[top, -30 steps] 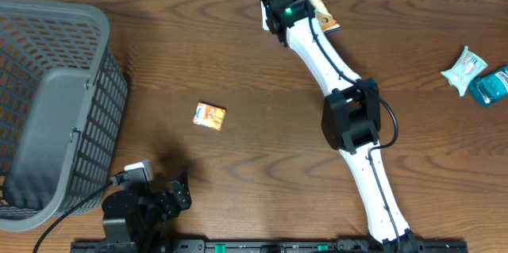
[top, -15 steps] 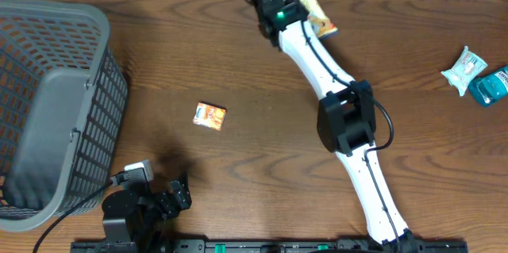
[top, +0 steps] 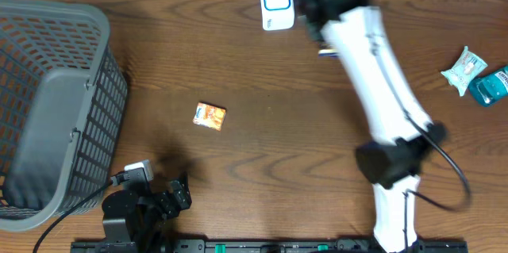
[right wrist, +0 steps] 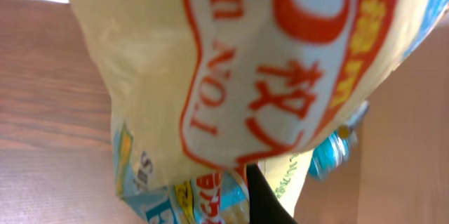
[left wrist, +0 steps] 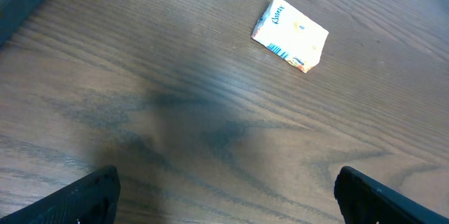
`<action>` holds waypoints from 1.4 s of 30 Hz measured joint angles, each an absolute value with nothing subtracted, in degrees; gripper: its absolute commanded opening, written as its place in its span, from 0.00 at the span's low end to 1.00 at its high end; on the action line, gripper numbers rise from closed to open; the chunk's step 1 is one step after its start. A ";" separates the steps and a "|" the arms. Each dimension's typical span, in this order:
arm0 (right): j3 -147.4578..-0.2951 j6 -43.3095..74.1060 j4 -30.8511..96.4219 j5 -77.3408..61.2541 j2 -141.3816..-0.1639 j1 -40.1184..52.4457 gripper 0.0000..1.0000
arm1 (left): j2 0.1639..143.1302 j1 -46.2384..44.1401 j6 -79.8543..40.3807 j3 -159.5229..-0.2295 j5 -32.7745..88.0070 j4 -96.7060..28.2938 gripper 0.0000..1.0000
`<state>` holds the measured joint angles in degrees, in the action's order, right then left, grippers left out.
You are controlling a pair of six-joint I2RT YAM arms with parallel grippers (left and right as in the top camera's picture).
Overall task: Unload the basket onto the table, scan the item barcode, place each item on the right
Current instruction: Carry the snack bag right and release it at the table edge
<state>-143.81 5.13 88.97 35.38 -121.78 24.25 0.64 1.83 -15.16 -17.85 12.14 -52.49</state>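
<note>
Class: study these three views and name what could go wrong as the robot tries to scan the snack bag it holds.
1. The snack bag fills the right wrist view, showing print but no barcode, so it may meet the white scanner facing the wrong way.
2. The right arm looks blurred overhead. A fast swing could shake the bag from the shut right gripper.
3. The arm is raised clear of the scanner but might knock it if it comes back down.

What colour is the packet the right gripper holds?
Pale yellow packet with red-orange lettering; best in the right wrist view.
</note>
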 measured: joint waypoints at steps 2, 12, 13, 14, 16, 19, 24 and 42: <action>-144.35 10.31 92.66 36.80 -118.87 21.45 0.01 | 0.64 1.83 -15.16 -17.85 12.14 -52.51 0.98; -131.63 34.74 93.43 36.49 -118.72 -4.58 0.01 | 0.64 1.83 -15.16 -17.85 12.14 -52.51 0.98; -129.47 35.68 92.33 36.27 -118.78 -6.24 0.01 | 0.64 1.83 -15.16 -17.85 12.14 -52.51 0.98; -125.93 36.69 90.06 36.14 -118.87 -8.56 0.01 | 0.64 1.83 -15.16 -17.85 12.14 -52.51 0.98; -119.28 38.11 85.36 35.68 -118.89 -12.56 0.01 | 0.64 1.83 -15.16 -17.85 12.14 -52.49 0.98; -108.49 39.24 76.75 35.35 -119.55 -18.87 0.01 | 0.64 1.83 -15.16 -17.85 12.16 -52.51 0.98; -99.57 39.29 68.55 34.33 -120.09 -26.70 0.06 | 0.64 1.83 -15.16 -17.85 12.14 -52.51 0.98; -104.88 30.30 68.49 10.37 -113.47 -27.77 0.99 | 0.64 1.83 -15.16 -17.85 12.14 -52.51 0.98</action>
